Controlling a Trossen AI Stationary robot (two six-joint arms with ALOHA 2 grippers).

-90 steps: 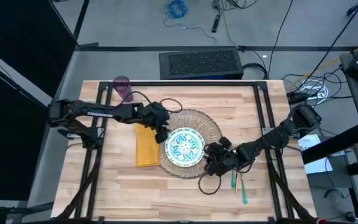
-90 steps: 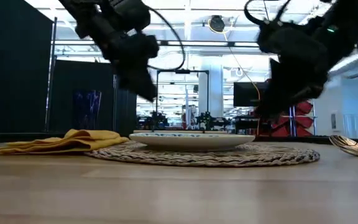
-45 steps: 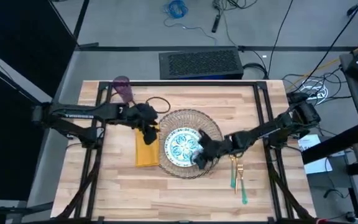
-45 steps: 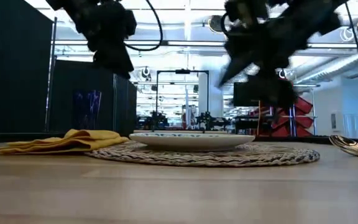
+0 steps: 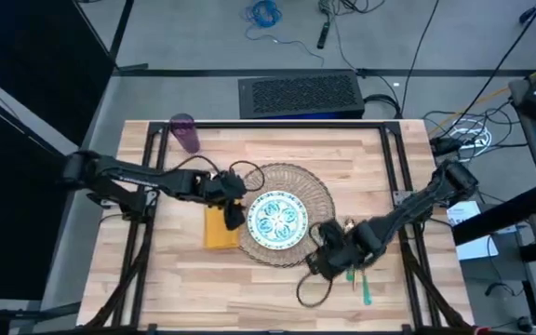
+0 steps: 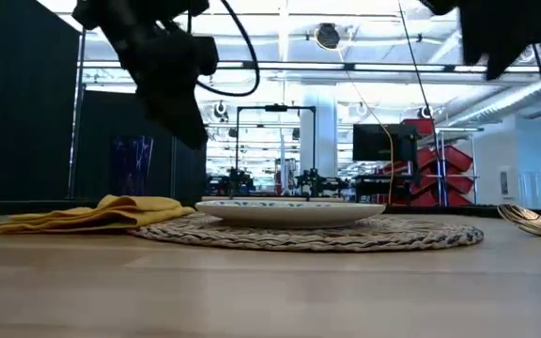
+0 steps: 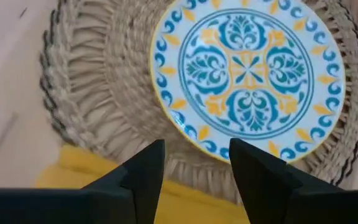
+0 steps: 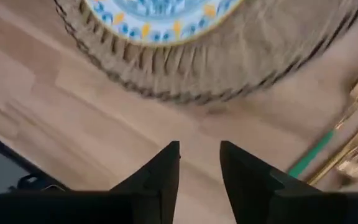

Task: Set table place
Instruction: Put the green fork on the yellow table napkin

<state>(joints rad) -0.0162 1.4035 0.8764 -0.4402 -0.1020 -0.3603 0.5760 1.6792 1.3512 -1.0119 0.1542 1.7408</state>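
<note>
High view: the plate (image 5: 278, 221) is sitting off-centre on the woven mat (image 5: 316, 189) in the middle of the table (image 5: 277, 279), with the yellow napkin (image 5: 217, 231) lying just left of the mat, the fork and spoon (image 5: 359, 279) to its right and the purple cup (image 5: 185, 132) at the far left corner. The left gripper (image 5: 234, 214) is hovering over the napkin's edge, fingers (image 7: 145, 177) parted and empty; the right gripper (image 5: 322, 262) is hanging beside the cutlery, fingers (image 8: 161, 177) slightly apart, gripping nothing.

**Room and surroundings**

Grey floor (image 5: 203, 37) around the workstation; blue cable coil (image 5: 264, 12) at top centre; black perforated panel (image 5: 299, 94) beyond the far edge. Low view: black curtain (image 6: 22, 103) at left, bright ceiling light strips (image 6: 280, 11), red shelving (image 6: 449, 178) at right
</note>
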